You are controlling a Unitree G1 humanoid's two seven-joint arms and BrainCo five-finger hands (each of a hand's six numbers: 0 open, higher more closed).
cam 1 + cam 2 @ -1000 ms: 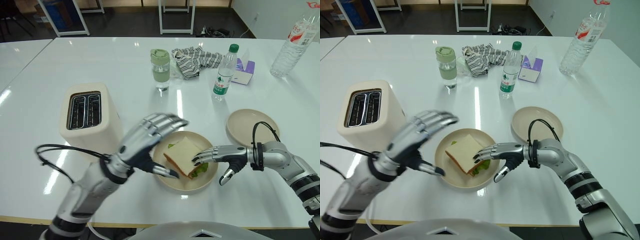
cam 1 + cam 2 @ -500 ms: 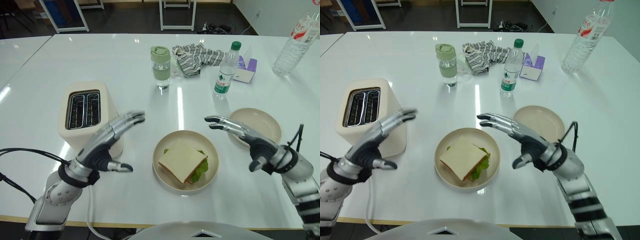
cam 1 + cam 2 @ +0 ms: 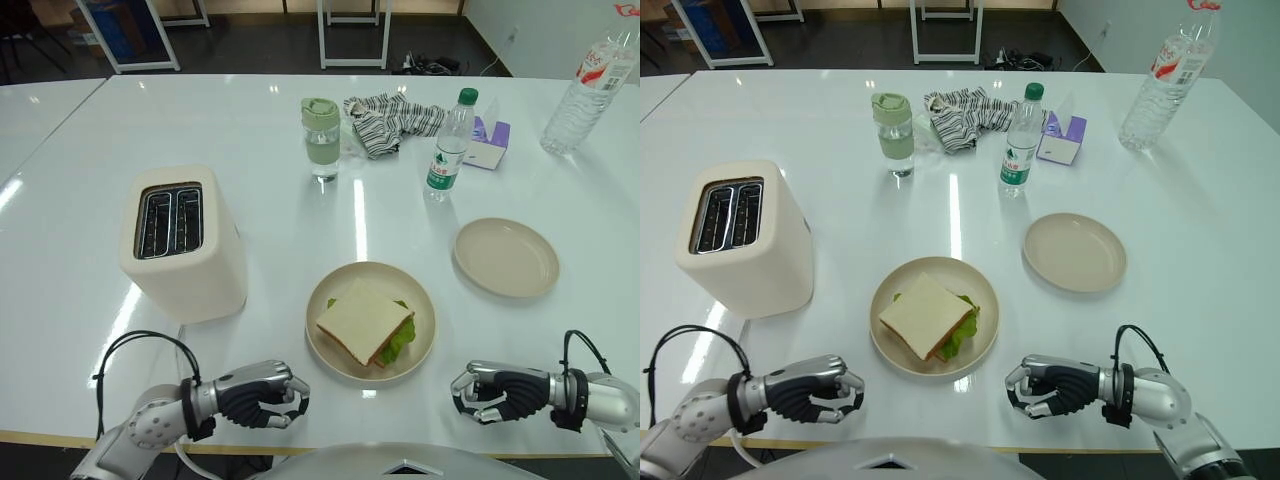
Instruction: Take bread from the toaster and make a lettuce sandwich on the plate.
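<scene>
Sandwich (image 3: 365, 322), lettuce showing at its right side, on plate (image 3: 325, 352) near table's front edge, between the hands and apart from both. Left hand (image 3: 255, 394) at front edge, left of plate: curled into empty fist. Right hand (image 3: 495, 391) at front edge, right of plate: same. Toaster (image 3: 182, 245) toward left edge.

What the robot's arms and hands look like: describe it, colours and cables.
The left hand and right hand are silver and segmented, with black palms. A black band rings each wrist, a thin black cable loops out beside it, and the forearms are rounded silver shells.
</scene>
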